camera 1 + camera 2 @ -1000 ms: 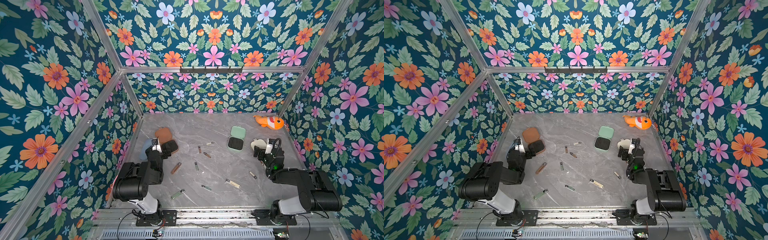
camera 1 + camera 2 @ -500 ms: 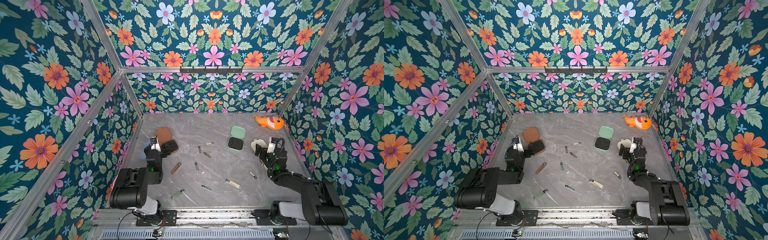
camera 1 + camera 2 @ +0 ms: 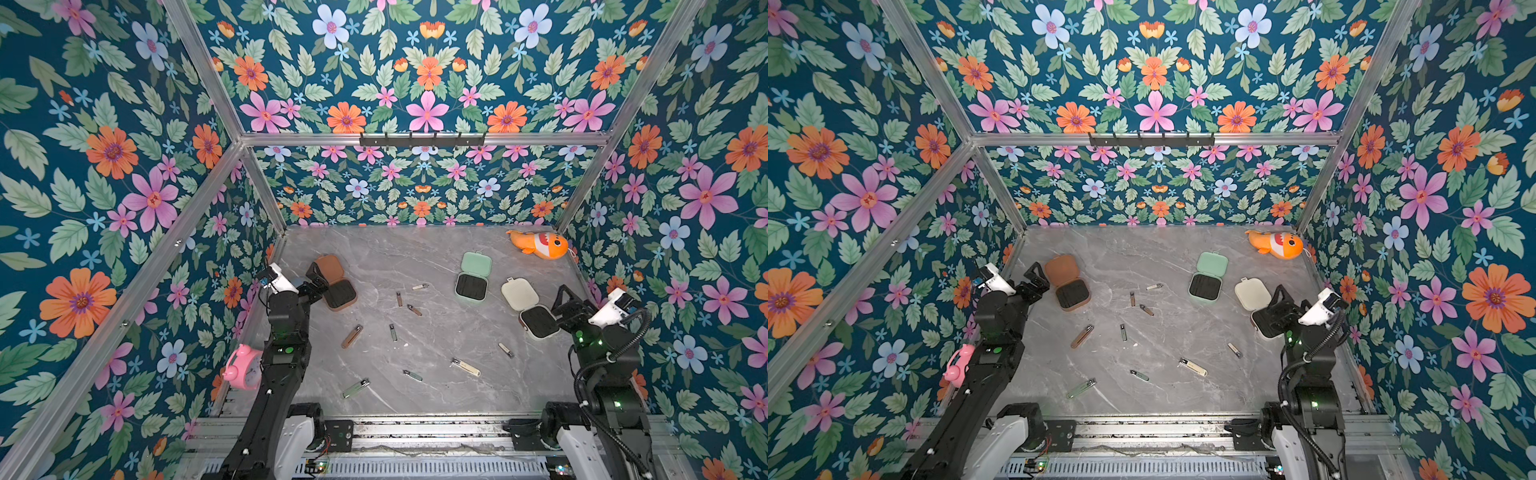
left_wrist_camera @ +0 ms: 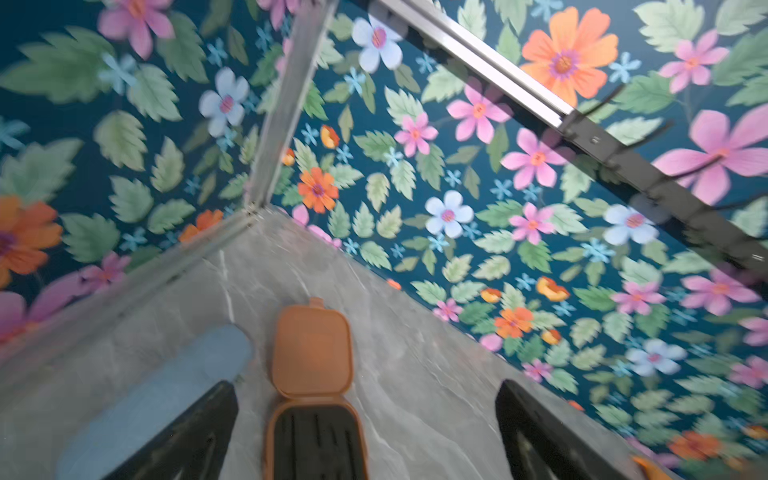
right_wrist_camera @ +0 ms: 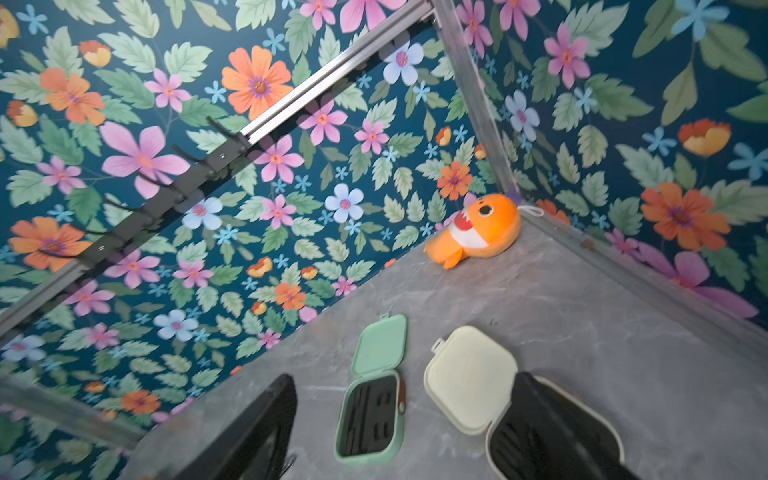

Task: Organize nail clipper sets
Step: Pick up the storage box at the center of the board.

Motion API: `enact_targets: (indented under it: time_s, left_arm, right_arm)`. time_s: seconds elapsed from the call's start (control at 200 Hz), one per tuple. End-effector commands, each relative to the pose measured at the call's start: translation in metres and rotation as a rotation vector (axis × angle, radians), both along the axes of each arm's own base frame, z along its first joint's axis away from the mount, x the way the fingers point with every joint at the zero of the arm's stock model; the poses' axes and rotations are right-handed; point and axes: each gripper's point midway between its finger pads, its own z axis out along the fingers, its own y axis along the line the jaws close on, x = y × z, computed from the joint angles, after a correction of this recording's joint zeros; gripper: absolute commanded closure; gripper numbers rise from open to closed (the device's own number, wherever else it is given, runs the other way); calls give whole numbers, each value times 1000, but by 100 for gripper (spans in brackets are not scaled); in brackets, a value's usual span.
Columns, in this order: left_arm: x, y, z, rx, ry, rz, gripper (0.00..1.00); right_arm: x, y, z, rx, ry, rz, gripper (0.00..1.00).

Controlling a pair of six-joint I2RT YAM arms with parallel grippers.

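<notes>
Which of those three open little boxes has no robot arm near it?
The mint green case, alone between the other two. The brown case lies by the left tool, and the cream case by the right tool.

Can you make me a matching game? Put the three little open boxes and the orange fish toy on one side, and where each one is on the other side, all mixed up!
1. brown rounded-square hinged case
2. mint green rounded-square hinged case
3. cream rounded-square hinged case
4. orange plush fish

A. far right corner
B. at the right gripper
C. at the left gripper
D. away from both grippers, beside the cream case

Pairs: 1-C, 2-D, 3-B, 4-A
</notes>
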Motion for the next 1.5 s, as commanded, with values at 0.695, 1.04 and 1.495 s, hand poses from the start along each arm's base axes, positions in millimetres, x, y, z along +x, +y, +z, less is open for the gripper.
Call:
enact_targets:
  time_s: [0.695,1.04,1.495]
  left_arm:
    - [-66,-166,-111,-386,452,-657,34]
    - [-64,-167,-115,-399,473,-650,34]
    - [-79,-165,-129,-425,503,-648,35]
  right_arm:
    - [66,99,-125,172,839,360,38]
    - [151,106,-157,109,956,354,42]
    - [197,109,-219,67,1119,346,63]
